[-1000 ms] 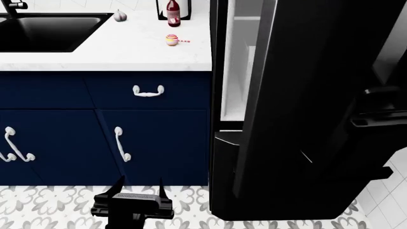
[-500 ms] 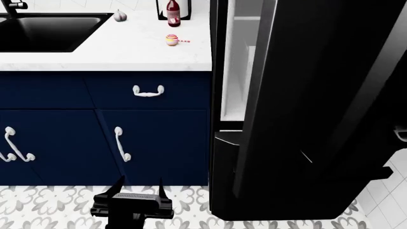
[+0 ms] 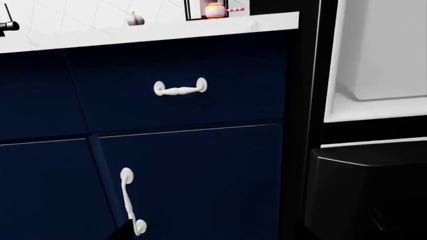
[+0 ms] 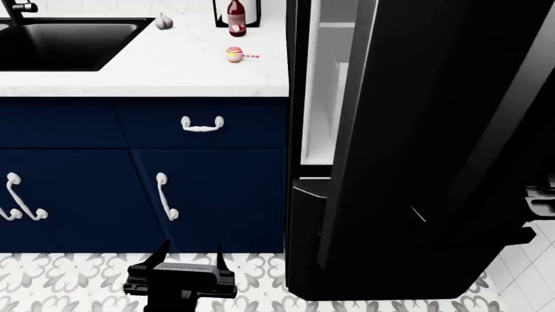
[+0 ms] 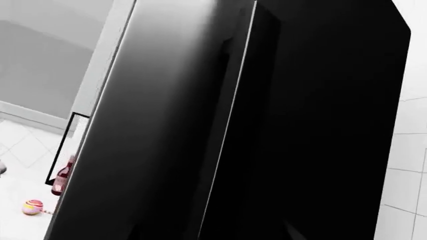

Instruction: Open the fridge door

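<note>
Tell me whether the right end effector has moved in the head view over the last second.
Yes. It slid rightward and down past the fridge door, leaving only a sliver of the right end effector at the frame's right edge.

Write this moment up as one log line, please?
fridge door: ajar, white interior visible | left gripper: open, low near floor, empty | right gripper: barely visible at edge, state unclear

Your right gripper [image 4: 542, 198] has changed position at the 3 o'clock edge of the head view. A second ago its dark body filled much of that edge beside the fridge door [image 4: 416, 130]. Half a second ago only a small sliver showed. Now a slightly larger part shows there, a little lower against the door's edge.
</note>
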### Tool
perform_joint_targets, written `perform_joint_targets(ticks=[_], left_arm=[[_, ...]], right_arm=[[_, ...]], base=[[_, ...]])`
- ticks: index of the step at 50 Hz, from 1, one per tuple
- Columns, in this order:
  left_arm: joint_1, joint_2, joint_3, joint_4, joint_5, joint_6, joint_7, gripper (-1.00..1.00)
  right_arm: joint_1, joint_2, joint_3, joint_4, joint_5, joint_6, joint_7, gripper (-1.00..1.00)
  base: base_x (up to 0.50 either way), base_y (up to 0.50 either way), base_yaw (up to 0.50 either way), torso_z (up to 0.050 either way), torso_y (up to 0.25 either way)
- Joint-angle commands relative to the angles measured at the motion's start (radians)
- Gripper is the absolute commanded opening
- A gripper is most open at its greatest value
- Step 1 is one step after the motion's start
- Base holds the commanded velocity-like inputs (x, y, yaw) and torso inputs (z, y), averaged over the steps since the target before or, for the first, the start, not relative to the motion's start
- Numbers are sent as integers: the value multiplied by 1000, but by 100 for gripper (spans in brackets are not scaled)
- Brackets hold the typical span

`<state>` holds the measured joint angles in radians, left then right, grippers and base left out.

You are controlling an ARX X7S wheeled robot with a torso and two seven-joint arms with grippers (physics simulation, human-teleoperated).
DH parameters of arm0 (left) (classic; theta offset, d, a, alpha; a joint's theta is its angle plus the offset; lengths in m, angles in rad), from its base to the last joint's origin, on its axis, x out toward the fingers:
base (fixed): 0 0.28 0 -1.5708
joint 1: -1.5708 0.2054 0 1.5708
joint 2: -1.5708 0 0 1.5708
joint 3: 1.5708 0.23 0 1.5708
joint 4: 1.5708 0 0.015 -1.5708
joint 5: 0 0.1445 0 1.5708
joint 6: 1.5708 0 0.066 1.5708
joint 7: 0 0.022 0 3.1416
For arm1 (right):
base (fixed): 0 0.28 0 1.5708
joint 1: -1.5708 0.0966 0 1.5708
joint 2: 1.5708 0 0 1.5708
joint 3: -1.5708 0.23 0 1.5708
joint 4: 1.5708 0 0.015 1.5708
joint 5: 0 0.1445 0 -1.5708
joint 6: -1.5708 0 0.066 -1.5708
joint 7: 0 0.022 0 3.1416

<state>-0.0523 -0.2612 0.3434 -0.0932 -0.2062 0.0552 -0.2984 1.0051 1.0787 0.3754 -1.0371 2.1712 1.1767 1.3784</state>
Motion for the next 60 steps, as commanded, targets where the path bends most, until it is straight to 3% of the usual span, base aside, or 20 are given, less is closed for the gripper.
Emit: perform_joint_targets(ticks=[1, 32, 45, 60], left_arm=[[-1, -2, 3, 0, -3, 2, -4, 100], [0, -9, 13, -2, -12, 14, -9, 100], [-1, -12, 16, -1, -15, 14, -14, 100], [-1, -14, 19, -1, -15, 21, -20, 100]], right_arm=[[238, -220, -228, -9, 66, 252, 189, 100], [344, -359, -472, -10, -49, 307, 192, 100], [484, -463, -770, -10, -180, 238, 192, 100], [533, -562, -1007, -3, -334, 180, 183, 100]], base=[[0, 0, 0, 0, 0], [0, 0, 0, 0, 0], [0, 0, 0, 0, 0], [0, 0, 0, 0, 0]])
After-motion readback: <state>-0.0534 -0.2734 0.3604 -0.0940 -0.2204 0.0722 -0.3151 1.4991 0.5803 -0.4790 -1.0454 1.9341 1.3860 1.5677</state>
